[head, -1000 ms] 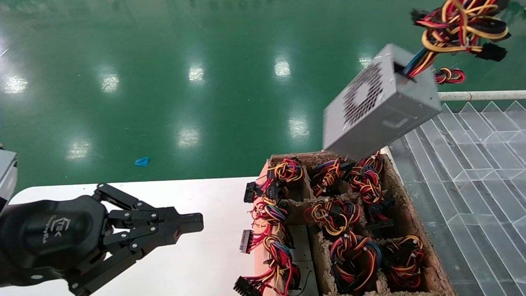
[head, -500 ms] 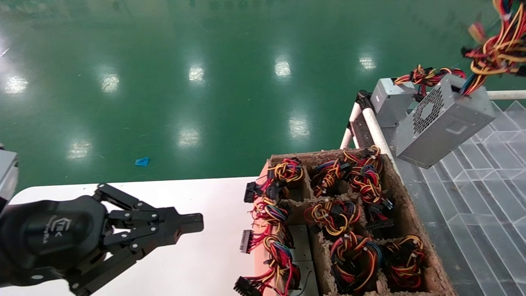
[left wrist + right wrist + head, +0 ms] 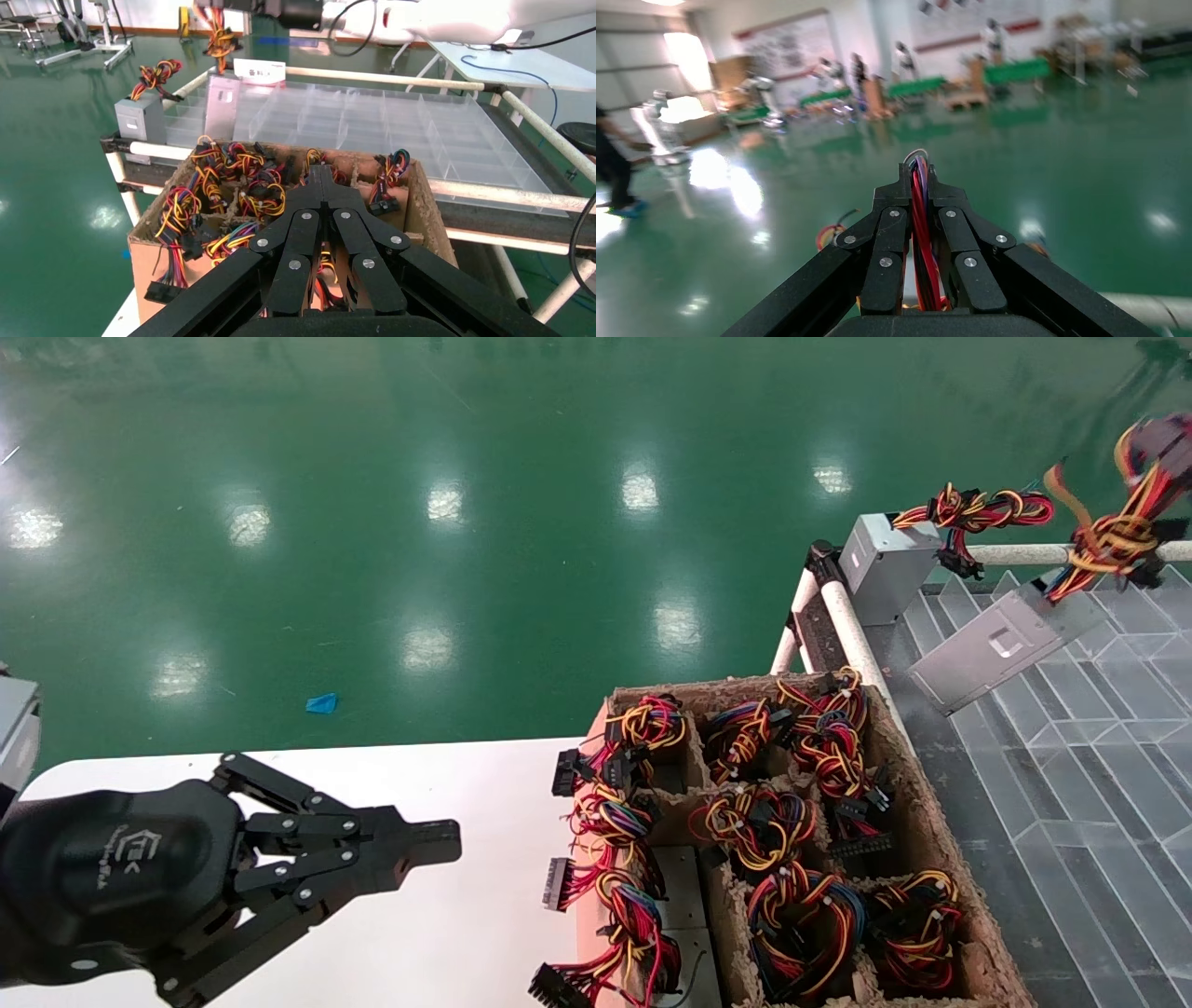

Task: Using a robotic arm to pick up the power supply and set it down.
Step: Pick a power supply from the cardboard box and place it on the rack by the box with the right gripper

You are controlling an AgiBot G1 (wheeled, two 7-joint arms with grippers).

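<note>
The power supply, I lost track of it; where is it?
In the head view, the power supply hangs at far right over the clear divided tray, beside a matching grey box, dangling by its wires from the right claw.

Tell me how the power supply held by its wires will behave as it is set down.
The right gripper pinches only the wire bundle, so the power supply hangs tilted and will probably swing. Its sheet-metal box looks stiff and heavy for its size, so expect it to tip onto the clear divider tray. The wires are floppy.
</note>
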